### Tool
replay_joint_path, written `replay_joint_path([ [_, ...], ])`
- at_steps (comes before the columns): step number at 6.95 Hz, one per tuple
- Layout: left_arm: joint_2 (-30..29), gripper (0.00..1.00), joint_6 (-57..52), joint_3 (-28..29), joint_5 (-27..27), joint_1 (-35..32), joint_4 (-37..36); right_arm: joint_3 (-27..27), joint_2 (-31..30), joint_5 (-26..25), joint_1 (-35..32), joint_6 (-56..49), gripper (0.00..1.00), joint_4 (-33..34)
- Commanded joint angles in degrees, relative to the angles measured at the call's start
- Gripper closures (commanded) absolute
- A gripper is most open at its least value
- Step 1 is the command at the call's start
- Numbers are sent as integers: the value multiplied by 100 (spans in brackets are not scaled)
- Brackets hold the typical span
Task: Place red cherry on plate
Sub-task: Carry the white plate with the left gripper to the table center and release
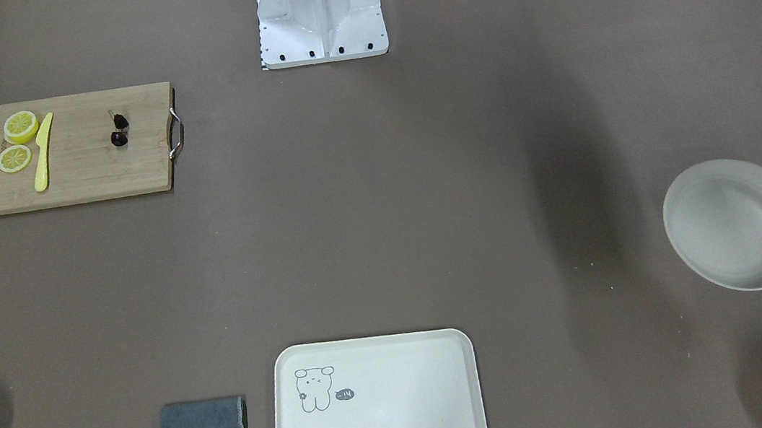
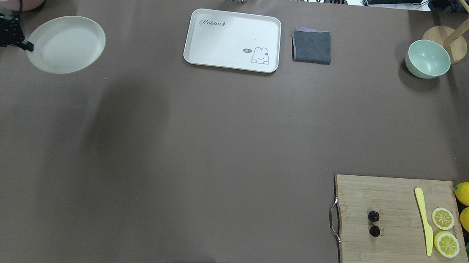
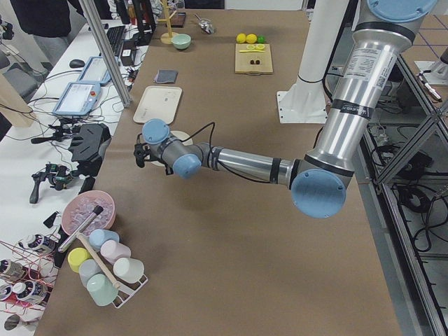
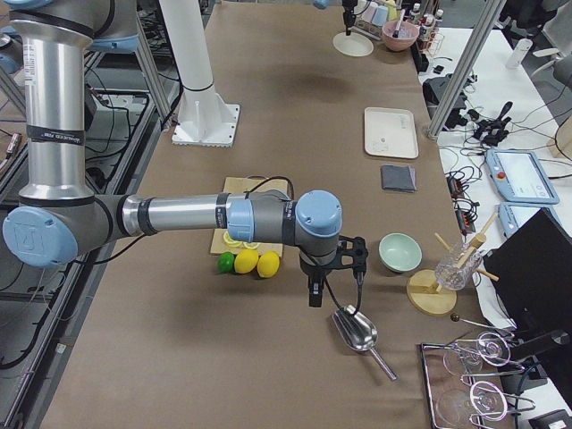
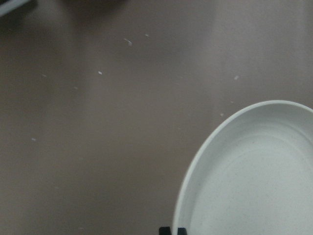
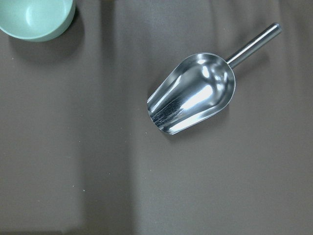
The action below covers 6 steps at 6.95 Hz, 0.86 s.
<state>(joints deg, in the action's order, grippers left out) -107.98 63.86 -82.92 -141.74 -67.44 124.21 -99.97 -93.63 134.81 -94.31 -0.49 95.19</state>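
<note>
Cream tray [image 2: 233, 36] carries the script word "Rabbit" in one corner, and a small speech bubble [image 2: 247, 50] reading "hi" beside a cartoon rabbit [image 2: 260, 55].

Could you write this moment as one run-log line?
cherries on cutting board | left gripper grips plate rim | right gripper above scoop

Left gripper [image 2: 28, 46] is running off the picture's edge at the plate [image 2: 65, 44] rim, jaws staying mostly hidden. Right gripper [image 4: 315, 288] is outside that picture; jaws unreadable there.
</note>
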Motion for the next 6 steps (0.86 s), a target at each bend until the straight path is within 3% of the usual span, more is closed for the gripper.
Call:
replay_joint_path([
  [1,-545,100,2656,-645,1351,1647,604,30,-6,-7,0,-13,0,0],
  [3,-978,100,3411,-699,2376,2698,596,39,-15,-7,0,22,0,0],
  [6,-980,100,3528,-805,3527,3788,579,39,38,2,9,67,0,8],
])
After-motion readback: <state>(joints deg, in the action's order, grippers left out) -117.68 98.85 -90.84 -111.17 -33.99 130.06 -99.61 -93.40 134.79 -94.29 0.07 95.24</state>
